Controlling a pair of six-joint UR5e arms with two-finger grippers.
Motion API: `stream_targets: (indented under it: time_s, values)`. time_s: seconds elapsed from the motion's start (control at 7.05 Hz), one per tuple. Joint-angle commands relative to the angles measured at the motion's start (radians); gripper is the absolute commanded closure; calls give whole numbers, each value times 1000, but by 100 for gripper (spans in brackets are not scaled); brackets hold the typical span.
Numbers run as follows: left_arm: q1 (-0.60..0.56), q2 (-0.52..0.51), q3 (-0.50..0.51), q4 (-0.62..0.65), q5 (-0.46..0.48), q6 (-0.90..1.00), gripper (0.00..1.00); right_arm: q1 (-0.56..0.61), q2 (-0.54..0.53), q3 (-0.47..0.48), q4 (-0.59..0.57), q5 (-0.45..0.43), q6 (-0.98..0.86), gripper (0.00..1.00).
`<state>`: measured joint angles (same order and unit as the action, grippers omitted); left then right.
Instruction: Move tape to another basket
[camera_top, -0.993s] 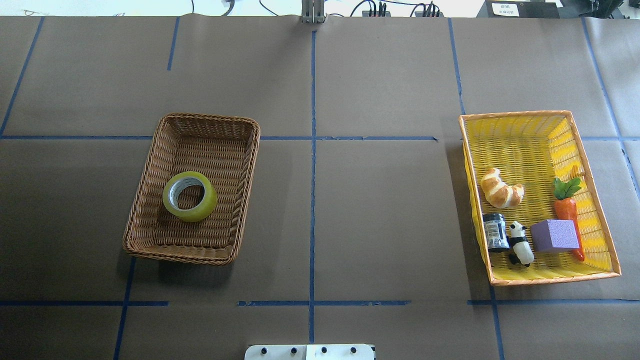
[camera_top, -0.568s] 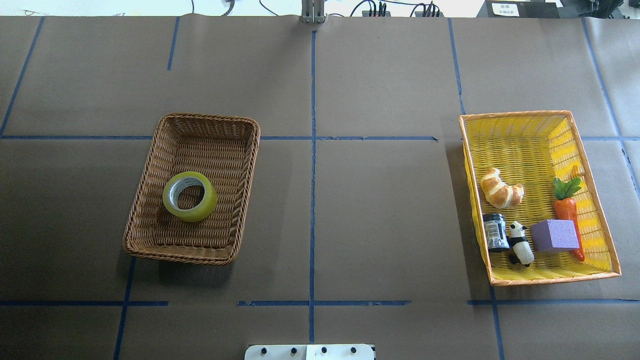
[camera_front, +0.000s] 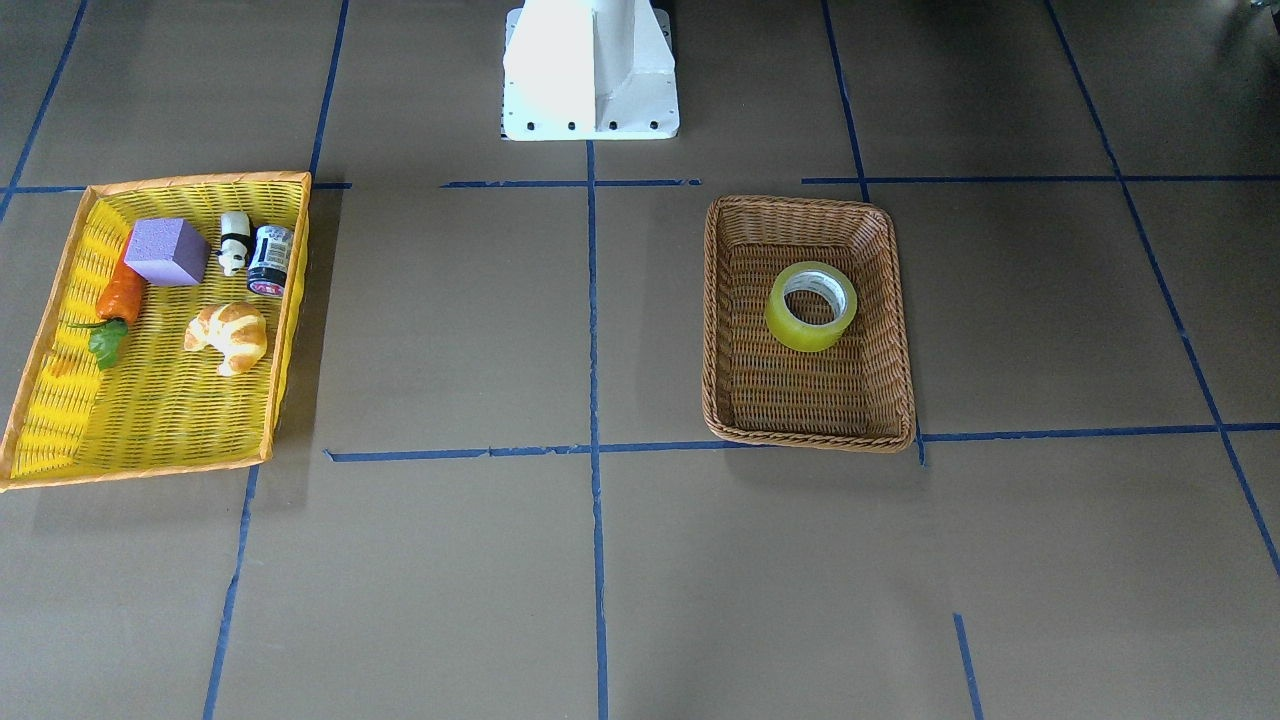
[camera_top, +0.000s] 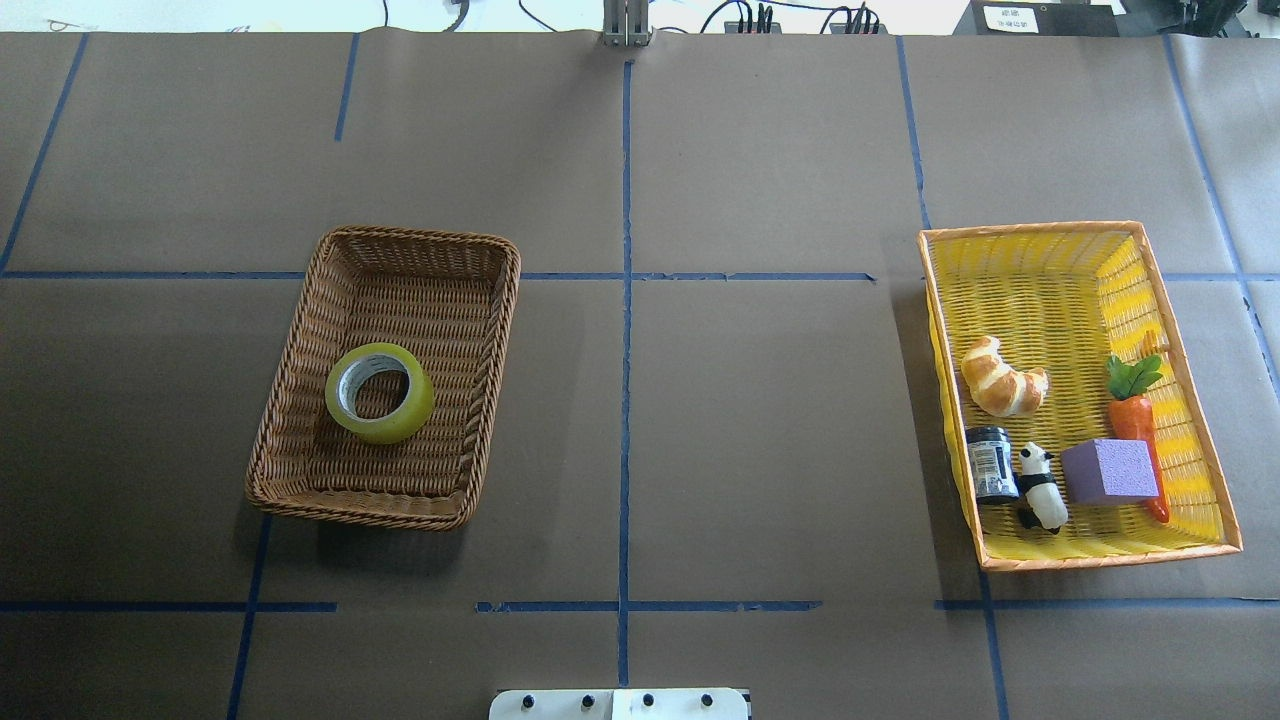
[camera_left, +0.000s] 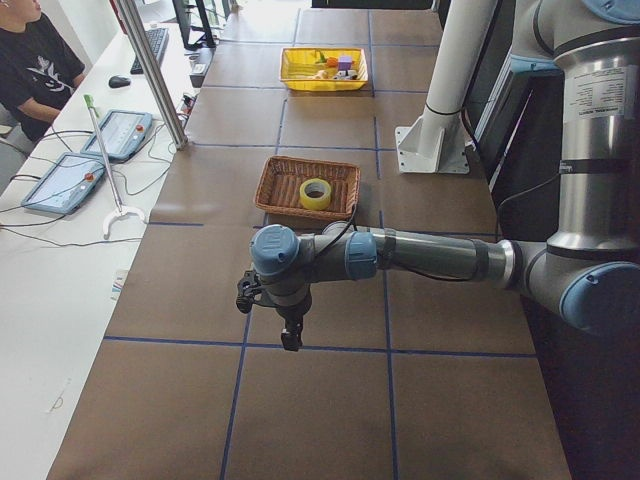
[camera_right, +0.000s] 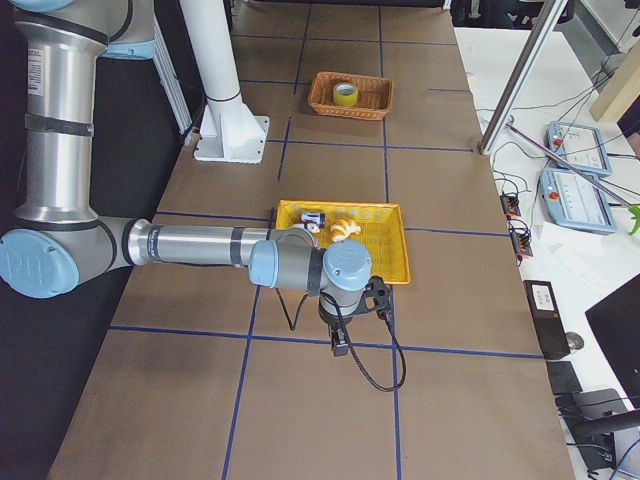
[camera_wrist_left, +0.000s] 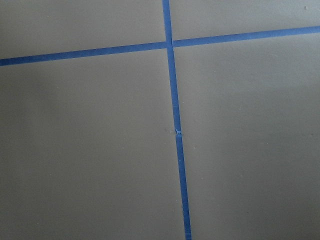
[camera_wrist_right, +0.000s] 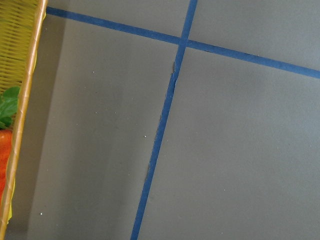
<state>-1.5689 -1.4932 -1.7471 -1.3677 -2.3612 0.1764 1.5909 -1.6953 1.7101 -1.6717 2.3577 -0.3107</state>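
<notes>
one tape (camera_top: 379, 392), a yellow-green roll with a white core, lies flat on the floor of one brown wicker basket (camera_top: 400, 236), a little toward the robot's end of it and about midway between its left and right walls. nothing else is in that basket. well apart, on the robot's right side of the tabletop (camera_top: 760, 440), sits one yellow basket (camera_top: 1030, 228) with an orange rim. it holds five things: one croissant (camera_top: 1002, 378), one carrot (camera_top: 1135, 420), one purple block (camera_top: 1110, 472), one panda figure (camera_top: 1040, 487) and one dark jar (camera_top: 990, 464). the jar, panda and block stand in a row, with the carrot lying beside the block.

there are two arms. the left arm (camera_left: 420, 255) reaches out level over the tabletop, its wrist bent so that the left pincer (camera_left: 291, 338) hangs straight down over a blue line (camera_left: 330, 349), on the side of the brown basket away from the yellow one and clear of it. the right arm (camera_right: 190, 245) lies out level in the same way, with the right pincer (camera_right: 340, 346) pointing down just beyond the yellow basket, whose rim shows at the edge of the right wrist view. i cannot tell how wide either pincer stands; neither shows in the overhead, front or wrist views.
</notes>
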Motion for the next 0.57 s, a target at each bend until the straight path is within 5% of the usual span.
stream_targets:
  time_s: [0.0,0.43]
  values:
    - [0,1,0,6,0,0,0,0,11,5,3,0,13,0]
    - [0,4,-5,1,-4,0,0,0,19,5,10,0,16,0]
